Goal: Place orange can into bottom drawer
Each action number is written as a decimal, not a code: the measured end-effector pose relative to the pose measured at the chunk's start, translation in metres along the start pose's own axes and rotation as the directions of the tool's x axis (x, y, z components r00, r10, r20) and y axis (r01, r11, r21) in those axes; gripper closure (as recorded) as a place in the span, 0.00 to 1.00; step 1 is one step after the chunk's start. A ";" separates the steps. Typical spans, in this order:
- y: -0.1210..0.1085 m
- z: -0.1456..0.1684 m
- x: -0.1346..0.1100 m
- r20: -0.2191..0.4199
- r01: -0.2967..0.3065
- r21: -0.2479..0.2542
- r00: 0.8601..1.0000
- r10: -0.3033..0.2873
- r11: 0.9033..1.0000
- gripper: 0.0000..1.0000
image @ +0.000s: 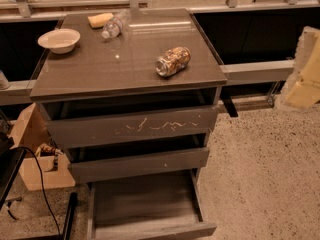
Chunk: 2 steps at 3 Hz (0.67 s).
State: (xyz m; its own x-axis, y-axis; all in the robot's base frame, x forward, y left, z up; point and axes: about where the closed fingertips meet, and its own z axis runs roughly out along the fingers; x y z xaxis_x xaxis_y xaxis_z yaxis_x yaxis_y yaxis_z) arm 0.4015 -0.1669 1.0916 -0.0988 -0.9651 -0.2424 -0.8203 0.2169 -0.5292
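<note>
A: Item one, cabinet [52,116]. What is standing open?
B: All three drawers are sitting pulled out in steps. The bottom drawer [145,200] is projecting furthest, with its flat grey floor showing.

A: Item two, gripper?
B: The gripper [306,71] is showing as a pale shape at the right edge, off the cabinet's right side and well apart from everything on top. Whether it is released or clenched, I cannot tell.

A: Item three, orange can?
B: The orange can [173,61] is lying on its side near the front right of the cabinet top [130,71], with a silver end facing front-left. I am judging it not yet picked up. Being round, it is likely to roll. A grasp across the body, square to its axis, is looking safest, followed by lowering it in front of the scratched upper drawer [135,127] and the middle drawer [140,163].

A: Surface and room?
B: A speckled floor [265,174] is spreading to the right, and the glossy top is reflecting light. A white bowl [59,39], a clear bottle [114,27] lying down and a yellow sponge [100,20] are sitting at the back left, well apart from the can
</note>
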 end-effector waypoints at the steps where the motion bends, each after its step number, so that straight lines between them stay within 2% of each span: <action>1: 0.000 0.000 0.000 0.000 0.000 0.000 1.000 0.000 1.000 0.00; 2: -0.003 0.002 -0.002 0.003 0.006 0.005 1.000 -0.006 1.000 0.00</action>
State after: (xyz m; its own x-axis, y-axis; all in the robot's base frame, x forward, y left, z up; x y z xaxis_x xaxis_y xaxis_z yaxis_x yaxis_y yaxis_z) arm 0.4049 -0.1650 1.0921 -0.0923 -0.9661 -0.2411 -0.8184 0.2115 -0.5344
